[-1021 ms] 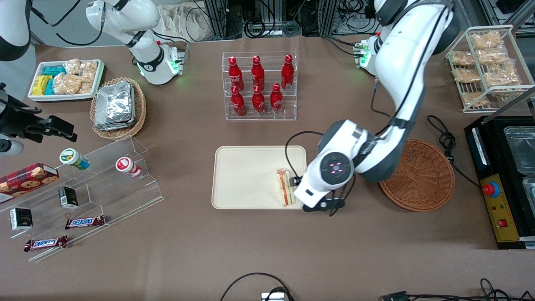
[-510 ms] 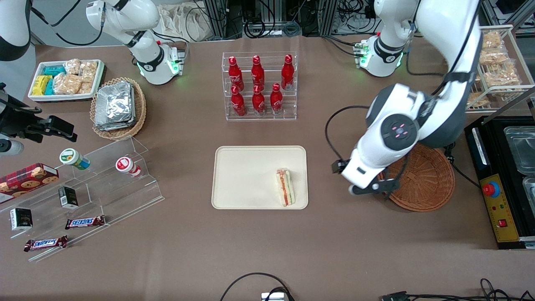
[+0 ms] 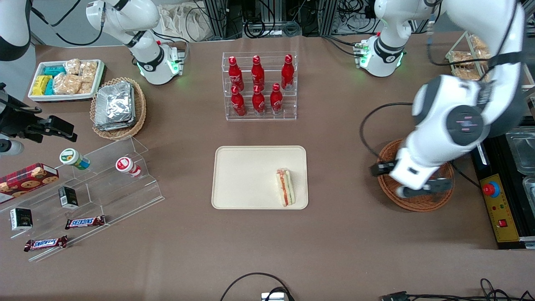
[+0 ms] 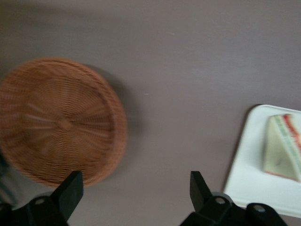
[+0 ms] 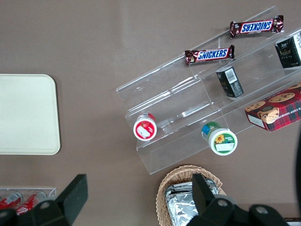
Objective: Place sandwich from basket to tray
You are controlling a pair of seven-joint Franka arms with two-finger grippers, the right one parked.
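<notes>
The sandwich (image 3: 285, 187), a pale wedge with a red and green filling edge, lies on the cream tray (image 3: 246, 175), near the tray's edge toward the working arm's end. It also shows in the left wrist view (image 4: 282, 148) on the tray (image 4: 254, 183). The reddish-brown wicker basket (image 3: 418, 202) is empty (image 4: 56, 122). My left gripper (image 3: 411, 177) hangs above the basket, well apart from the sandwich. In the wrist view the gripper (image 4: 134, 188) is open and empty, with bare table between its fingertips.
A clear rack of red bottles (image 3: 259, 85) stands farther from the camera than the tray. A black appliance (image 3: 505, 188) and a wire rack of bagged snacks (image 3: 472, 62) stand by the basket. An acrylic stand (image 3: 104, 184), foil-packet basket (image 3: 118, 108) and white bin (image 3: 67, 79) sit toward the parked arm's end.
My gripper was at the sandwich on the tray; it has swung away toward the working arm's end and now hangs over the basket. The sandwich has stayed on the tray.
</notes>
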